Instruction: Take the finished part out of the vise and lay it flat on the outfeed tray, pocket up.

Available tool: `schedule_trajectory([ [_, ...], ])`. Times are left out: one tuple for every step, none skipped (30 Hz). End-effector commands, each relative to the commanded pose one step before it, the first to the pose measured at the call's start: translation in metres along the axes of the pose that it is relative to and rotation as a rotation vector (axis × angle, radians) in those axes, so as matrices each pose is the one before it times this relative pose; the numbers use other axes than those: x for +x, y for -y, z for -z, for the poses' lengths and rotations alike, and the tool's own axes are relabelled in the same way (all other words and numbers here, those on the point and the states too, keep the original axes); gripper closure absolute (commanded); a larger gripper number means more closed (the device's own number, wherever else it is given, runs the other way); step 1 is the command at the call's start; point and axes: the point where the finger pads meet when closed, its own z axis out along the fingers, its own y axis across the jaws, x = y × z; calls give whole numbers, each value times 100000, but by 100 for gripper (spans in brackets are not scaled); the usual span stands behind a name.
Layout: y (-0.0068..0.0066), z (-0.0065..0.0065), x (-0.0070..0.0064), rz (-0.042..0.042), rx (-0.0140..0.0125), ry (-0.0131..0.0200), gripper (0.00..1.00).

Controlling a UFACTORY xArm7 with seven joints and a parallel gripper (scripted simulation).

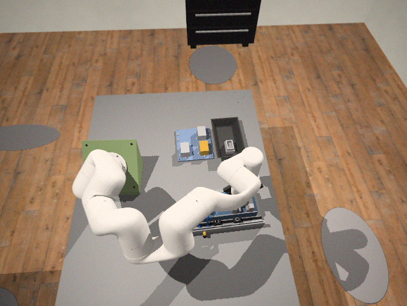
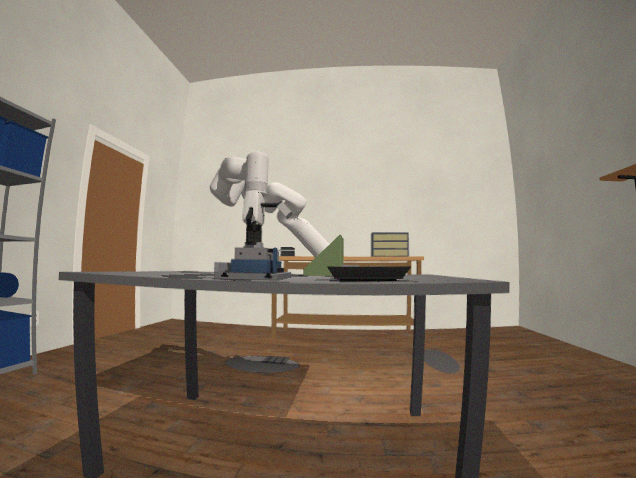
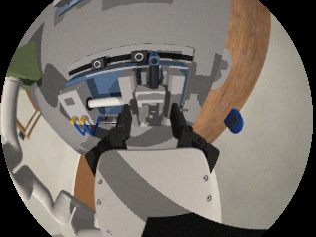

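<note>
walls: off-white | floor: wood planks [image 2: 359,390] | door: brown [image 2: 110,241] | shelf rack [image 2: 42,215] left | black drawers [image 1: 223,22]

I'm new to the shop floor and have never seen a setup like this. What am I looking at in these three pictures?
A white robot arm stands on a green wedge base on a grey table. One picture looks down from above, one from across the room, and one from a camera on the arm's wrist. On the table are a blue vise, a light blue plate carrying small blocks, and a dark outfeed tray with a grey part already inside. The gripper hangs open just above the vise, its black fingers either side of the grey part there, holding nothing.
</note>
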Motion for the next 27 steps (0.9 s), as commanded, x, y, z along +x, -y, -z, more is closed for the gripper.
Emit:
schedule_trajectory([
  [-124,262,47,30,-529,-62,31],
  [0,0,0,0,0,0,31],
  [0,0,0,0,0,0,31],
  [0,0,0,0,0,0,31],
  [0,0,0,0,0,0,31],
  [0,0,0,0,0,0,31],
  [0,0,0,0,0,0,31],
  [0,0,0,0,0,0,31],
  [0,0,0,0,0,0,100],
  [0,0,0,0,0,0,100],
  [0,0,0,0,0,0,100],
  [0,0,0,0,0,0,100],
  [0,0,0,0,0,0,100],
  [0,0,0,0,0,0,100],
  [0,0,0,0,0,0,100],
  [0,0,0,0,0,0,100],
  [0,0,0,0,0,0,100],
  [0,0,0,0,0,0,100],
  [0,0,0,0,0,0,100],
  [0,0,0,0,0,0,100],
  [0,0,0,0,0,0,100],
  [0,0,0,0,0,0,100],
  [0,0,0,0,0,0,100],
  [0,0,0,0,0,0,100],
  [0,0,0,0,0,0,100],
  [0,0,0,0,0,0,100],
  [0,0,0,0,0,0,100],
])
